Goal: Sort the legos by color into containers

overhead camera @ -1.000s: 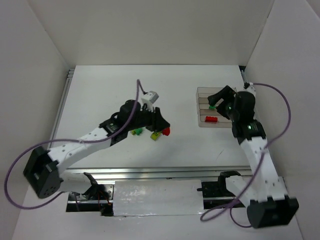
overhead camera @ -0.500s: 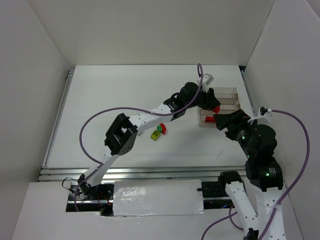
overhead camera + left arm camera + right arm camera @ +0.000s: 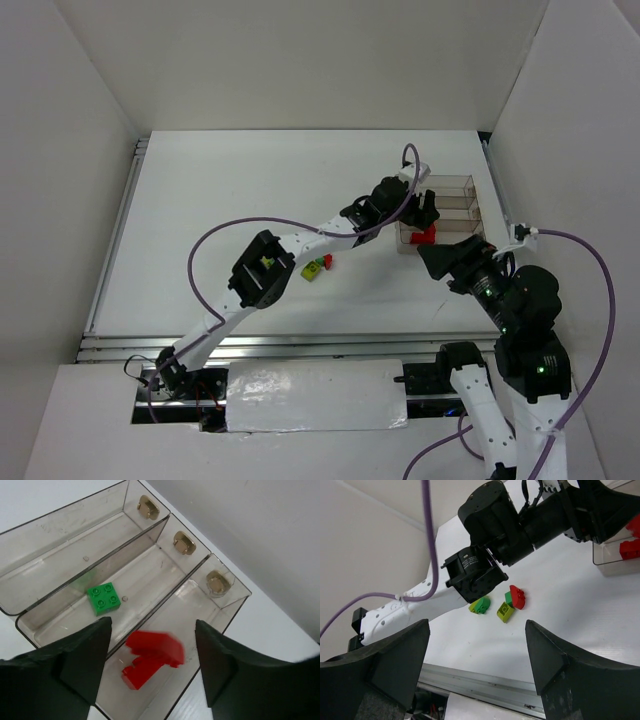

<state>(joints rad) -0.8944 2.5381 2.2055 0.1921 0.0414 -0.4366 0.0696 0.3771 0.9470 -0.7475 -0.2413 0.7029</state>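
Observation:
The clear divided tray [image 3: 150, 527] [image 3: 466, 190] lies at the table's right. One green lego [image 3: 104, 598] rests in its middle compartment. Two red legos [image 3: 150, 655] are in the nearer compartment, the upper one blurred and apart from both fingers. My left gripper [image 3: 152, 630] [image 3: 425, 212] hangs open just above them. Loose legos stay mid-table: a red one [image 3: 518, 596] [image 3: 327, 262], a yellow-green one [image 3: 505, 611] and a green one [image 3: 482, 605]. My right gripper [image 3: 477, 630] [image 3: 445, 258] is open and holds nothing, raised near the tray's front edge.
The left arm [image 3: 300, 240] stretches across the table from the near left toward the tray, passing just behind the loose legos. White walls [image 3: 560, 120] enclose the table; the right wall stands close behind the tray. A metal rail [image 3: 485, 682] runs along the near edge.
The left arm swung from the loose pile to the tray with a red lego, then opened and let it drop into the near compartment. The right gripper drew back from the tray.

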